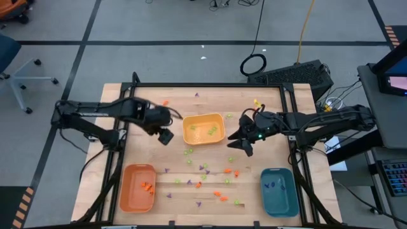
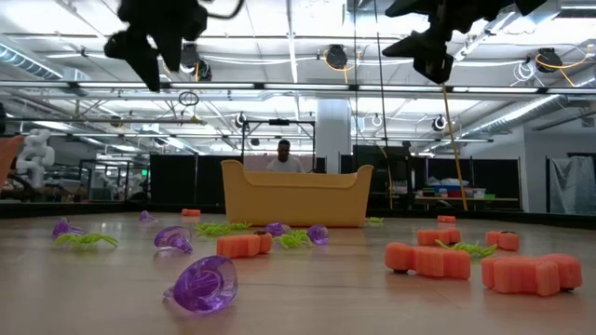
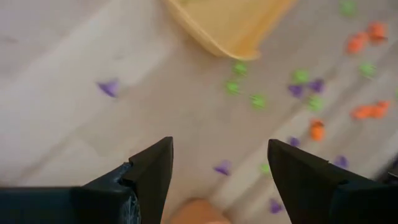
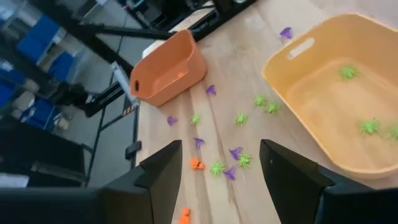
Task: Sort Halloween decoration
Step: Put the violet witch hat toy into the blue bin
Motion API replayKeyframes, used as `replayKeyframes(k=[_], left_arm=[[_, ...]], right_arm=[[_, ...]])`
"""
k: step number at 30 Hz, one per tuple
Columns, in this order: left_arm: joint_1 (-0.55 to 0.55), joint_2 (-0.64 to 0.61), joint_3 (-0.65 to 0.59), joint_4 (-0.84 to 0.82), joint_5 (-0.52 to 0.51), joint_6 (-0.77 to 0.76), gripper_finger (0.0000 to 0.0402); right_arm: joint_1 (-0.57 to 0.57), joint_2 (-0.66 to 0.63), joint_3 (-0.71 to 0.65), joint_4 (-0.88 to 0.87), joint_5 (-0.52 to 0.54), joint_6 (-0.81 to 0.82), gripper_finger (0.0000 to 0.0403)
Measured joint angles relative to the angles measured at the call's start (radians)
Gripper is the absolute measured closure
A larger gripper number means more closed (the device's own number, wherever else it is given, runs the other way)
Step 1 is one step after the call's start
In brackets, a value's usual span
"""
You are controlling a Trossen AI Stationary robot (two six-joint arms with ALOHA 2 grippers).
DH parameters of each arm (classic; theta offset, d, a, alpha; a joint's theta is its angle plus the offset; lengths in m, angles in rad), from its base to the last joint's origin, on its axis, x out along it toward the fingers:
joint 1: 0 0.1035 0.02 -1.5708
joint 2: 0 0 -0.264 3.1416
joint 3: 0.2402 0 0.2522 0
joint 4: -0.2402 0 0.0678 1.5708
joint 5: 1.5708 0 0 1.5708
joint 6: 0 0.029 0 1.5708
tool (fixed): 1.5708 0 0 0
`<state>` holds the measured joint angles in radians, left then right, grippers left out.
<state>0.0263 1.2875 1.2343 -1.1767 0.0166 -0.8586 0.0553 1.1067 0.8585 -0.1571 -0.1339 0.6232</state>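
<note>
Tiny orange, light green and purple Halloween decoration pieces [image 1: 203, 168] lie scattered on the wooden table between the trays. Some green ones [image 4: 367, 126] lie in the yellow tray [image 1: 203, 116], some orange ones [image 1: 147, 187] in the orange tray [image 1: 123, 187], and some purple ones [image 1: 275, 185] in the teal tray [image 1: 263, 191]. My left gripper [image 1: 164, 135] hangs open above the table, just left of the yellow tray. Just right of that tray, my right gripper [image 1: 238, 143] also hangs open. Both are high above the pieces [image 2: 200, 284] and hold nothing.
The yellow tray [image 2: 293, 195] stands at the table's far middle, the orange tray [image 4: 168, 68] at the near left, the teal tray at the near right. A dark frame [image 1: 210, 84] runs round the table's edge. A person [image 2: 284, 154] shows far behind the table.
</note>
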Motion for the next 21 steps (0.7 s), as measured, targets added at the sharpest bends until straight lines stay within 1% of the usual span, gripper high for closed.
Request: replayKeyframes(k=[3, 7, 9, 12, 16, 19, 21], left_arm=[[0.084, 0.019, 0.0, -0.048, 0.029, 0.068, 0.0144], [0.18, 0.057, 0.0, -0.079, 0.1, 0.135, 0.0144], [0.222, 0.081, 0.0, -0.088, 0.119, 0.141, 0.0144], [0.273, 0.117, 0.0, -0.114, 0.139, 0.141, 0.0144], [0.316, 0.161, -0.03, -0.116, 0.171, 0.138, 0.0144], [0.341, 0.177, -0.091, -0.074, 0.193, 0.135, 0.0144], [0.353, 0.18, -0.141, -0.04, 0.19, 0.132, 0.0144]], right_arm=[[-0.04, -0.017, 0.0, -0.025, -0.052, -0.067, 0.0202], [-0.111, -0.039, 0.0, -0.048, -0.084, -0.118, 0.0202], [-0.145, -0.047, 0.0, -0.058, -0.104, -0.147, 0.0202], [-0.183, -0.05, 0.0, -0.066, -0.105, -0.175, 0.0202], [-0.22, -0.052, 0.0, -0.093, -0.141, -0.153, 0.0202], [-0.232, -0.055, 0.0, -0.125, -0.185, -0.105, 0.0202], [-0.232, -0.056, 0.0, -0.13, -0.186, -0.072, 0.0202]])
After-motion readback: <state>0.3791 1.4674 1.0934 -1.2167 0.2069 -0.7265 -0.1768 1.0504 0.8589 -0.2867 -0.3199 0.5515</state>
